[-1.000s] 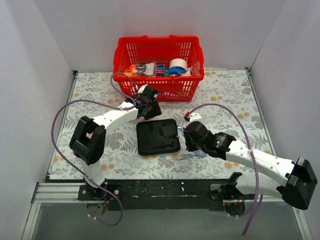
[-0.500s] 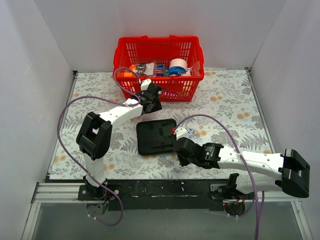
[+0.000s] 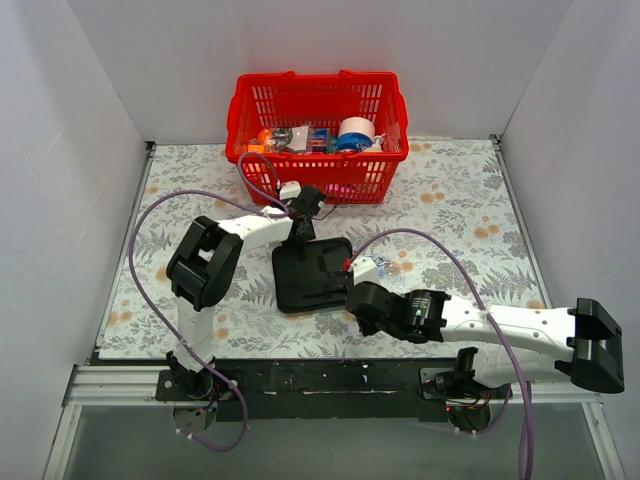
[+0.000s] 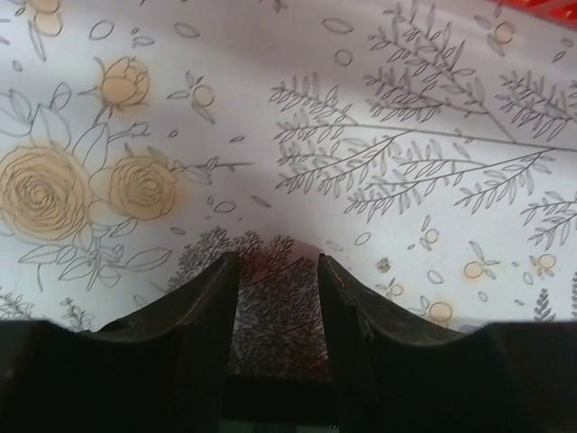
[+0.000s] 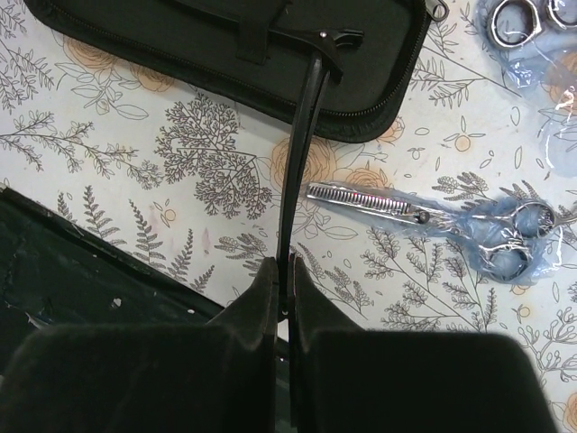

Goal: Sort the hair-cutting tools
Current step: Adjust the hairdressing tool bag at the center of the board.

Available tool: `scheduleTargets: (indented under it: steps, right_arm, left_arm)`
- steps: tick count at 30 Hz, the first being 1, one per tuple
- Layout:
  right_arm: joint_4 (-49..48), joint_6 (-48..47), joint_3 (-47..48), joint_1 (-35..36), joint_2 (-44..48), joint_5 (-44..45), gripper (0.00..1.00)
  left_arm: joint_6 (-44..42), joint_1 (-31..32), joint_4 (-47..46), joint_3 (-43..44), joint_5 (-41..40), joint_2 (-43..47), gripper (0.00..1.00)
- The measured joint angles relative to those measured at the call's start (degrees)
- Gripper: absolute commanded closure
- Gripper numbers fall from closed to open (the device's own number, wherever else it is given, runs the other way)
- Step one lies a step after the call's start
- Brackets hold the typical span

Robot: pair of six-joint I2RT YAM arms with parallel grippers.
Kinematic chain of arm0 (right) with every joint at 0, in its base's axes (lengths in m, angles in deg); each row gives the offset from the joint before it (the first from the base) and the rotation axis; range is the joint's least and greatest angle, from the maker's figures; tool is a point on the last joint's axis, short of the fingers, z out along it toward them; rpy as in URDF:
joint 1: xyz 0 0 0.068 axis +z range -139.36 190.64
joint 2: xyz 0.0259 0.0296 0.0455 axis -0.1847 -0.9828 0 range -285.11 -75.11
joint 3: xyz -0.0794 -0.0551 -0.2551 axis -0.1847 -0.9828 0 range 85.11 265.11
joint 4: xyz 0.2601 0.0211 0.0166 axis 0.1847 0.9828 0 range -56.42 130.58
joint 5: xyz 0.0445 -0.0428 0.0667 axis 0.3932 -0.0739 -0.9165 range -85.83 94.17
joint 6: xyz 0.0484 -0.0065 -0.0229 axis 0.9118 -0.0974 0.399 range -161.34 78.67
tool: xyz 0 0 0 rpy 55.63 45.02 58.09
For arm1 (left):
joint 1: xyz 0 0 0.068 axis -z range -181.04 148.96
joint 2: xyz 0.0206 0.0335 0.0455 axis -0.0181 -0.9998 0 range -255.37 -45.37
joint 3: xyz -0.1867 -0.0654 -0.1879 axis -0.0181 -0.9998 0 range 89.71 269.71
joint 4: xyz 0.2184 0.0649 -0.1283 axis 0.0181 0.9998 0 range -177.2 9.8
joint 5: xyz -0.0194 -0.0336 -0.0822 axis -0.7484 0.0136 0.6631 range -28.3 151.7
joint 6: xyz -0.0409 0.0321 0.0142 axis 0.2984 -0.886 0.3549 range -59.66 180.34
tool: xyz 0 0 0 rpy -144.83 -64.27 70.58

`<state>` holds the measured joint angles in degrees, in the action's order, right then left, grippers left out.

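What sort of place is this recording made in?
Probably a lab test cell: plain white panels box in a floral-covered table, with robot arms bolted to a rail at its near edge.

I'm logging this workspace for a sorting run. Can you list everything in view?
scissors: two, silver, in pale blue clear plastic, on the cloth beside the pouch; the second at the edge of the right wrist view
clip: one, black, slim, held by the right pincer, tip over the pouch's edge
pouch: one, black, flat, table centre
basket: one, red, far edge of the table
basket items: several, mixed colours, inside the basket; too small to name
cloth: one, pale floral, covering the table
left pincer: open, empty, over the cloth
right pincer: shut on the clip
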<state>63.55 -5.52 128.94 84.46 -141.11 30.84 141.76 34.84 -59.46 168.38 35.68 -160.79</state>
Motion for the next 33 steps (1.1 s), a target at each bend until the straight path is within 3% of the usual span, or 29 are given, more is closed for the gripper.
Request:
scheduleTargets:
  steps: [20,27,33]
  right_arm:
    - [9.1,15.2,-5.3,2.4,4.4,4.8,0.99]
    - [10.7,19.8,-4.3,1.6,-1.1,11.0,0.99]
    - [9.2,19.3,-2.8,-3.0,-6.1,13.7,0.99]
  left_arm:
    - [17.7,0.7,-3.2,-28.3,4.9,22.4,0.63]
    - [26.1,5.3,-5.1,-35.8,7.8,29.6,0.63]
    - [31.1,8.7,-5.6,-39.4,9.9,33.4,0.63]
